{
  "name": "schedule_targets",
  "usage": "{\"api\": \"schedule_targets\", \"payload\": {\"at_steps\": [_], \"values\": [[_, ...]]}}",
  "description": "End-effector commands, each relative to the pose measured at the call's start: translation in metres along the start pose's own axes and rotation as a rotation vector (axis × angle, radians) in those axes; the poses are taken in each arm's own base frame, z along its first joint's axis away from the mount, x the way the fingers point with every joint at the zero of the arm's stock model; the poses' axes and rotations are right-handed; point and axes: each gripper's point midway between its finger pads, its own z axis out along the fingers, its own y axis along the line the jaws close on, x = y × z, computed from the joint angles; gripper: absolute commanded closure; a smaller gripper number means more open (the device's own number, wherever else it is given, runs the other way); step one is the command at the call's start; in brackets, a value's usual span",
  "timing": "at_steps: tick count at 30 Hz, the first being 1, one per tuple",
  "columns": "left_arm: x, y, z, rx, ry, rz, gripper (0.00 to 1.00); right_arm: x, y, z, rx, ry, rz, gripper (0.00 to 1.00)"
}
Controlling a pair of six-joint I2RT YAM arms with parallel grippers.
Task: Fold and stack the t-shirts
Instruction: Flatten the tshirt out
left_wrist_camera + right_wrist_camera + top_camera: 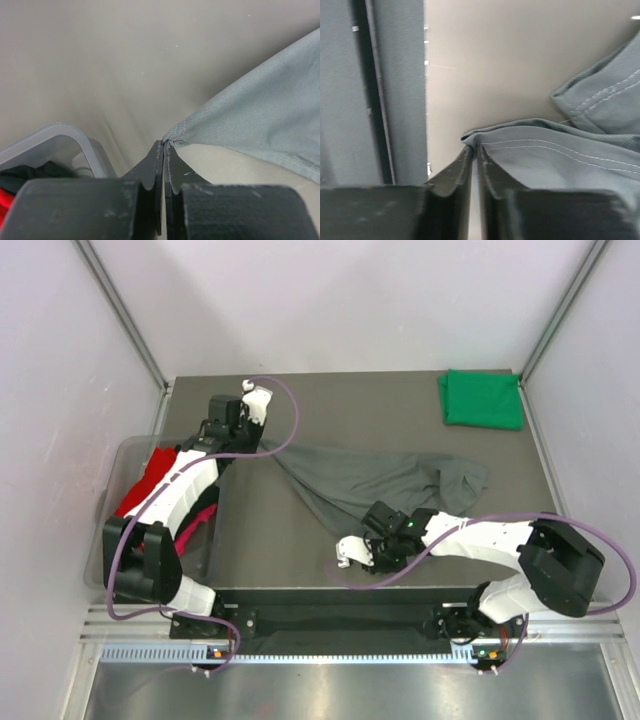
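Note:
The dark grey t-shirt (390, 480) lies crumpled and stretched across the middle of the table. My left gripper (260, 444) is shut on its far left corner; in the left wrist view the fingertips (165, 144) pinch the hem of the grey cloth (260, 105). My right gripper (342, 536) is shut on the shirt's near edge; in the right wrist view it (476, 147) pinches a folded hem of the cloth (560, 160). A bright green t-shirt (482, 398) lies folded at the far right corner. Red (145, 480) and magenta (205, 516) shirts sit in the tub.
The clear plastic tub (120, 455) stands on the table's left side, under my left arm; its rim shows in the left wrist view (65, 131). The table's near edge and frame rail (375, 90) run beside my right gripper. White walls close in the far side.

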Motion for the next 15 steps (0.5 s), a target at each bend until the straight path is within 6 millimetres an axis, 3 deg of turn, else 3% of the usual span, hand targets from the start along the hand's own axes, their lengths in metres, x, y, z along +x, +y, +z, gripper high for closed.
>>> {"api": "schedule_targets", "payload": {"at_steps": [1,3,6,8,9,11,14,15], "values": [[-0.024,0.007,-0.014,-0.019,-0.085,-0.014,1.0,0.011,-0.03,0.014,0.141,0.075,-0.019,0.98],[-0.025,0.007,-0.014,-0.019,-0.085,-0.014,1.0,0.012,-0.039,0.009,0.191,0.087,-0.017,1.0],[-0.028,0.008,-0.017,-0.022,-0.092,-0.01,1.0,0.011,-0.061,-0.018,0.319,0.071,-0.007,1.0],[-0.031,0.007,-0.018,-0.018,-0.096,-0.011,1.0,0.017,-0.078,-0.048,0.391,0.04,0.054,1.0],[-0.031,0.007,-0.018,-0.014,-0.096,-0.011,1.0,0.007,-0.091,-0.073,0.452,-0.016,0.065,1.0],[-0.036,0.005,-0.022,-0.003,-0.103,-0.007,1.0,0.019,-0.107,-0.107,0.519,-0.029,0.126,1.0],[-0.048,0.004,-0.033,0.014,-0.121,0.014,1.0,0.018,-0.134,-0.178,0.652,-0.072,0.165,1.0],[-0.048,0.003,-0.033,0.02,-0.125,0.022,1.0,0.018,-0.139,-0.191,0.678,-0.09,0.18,1.0]]}}
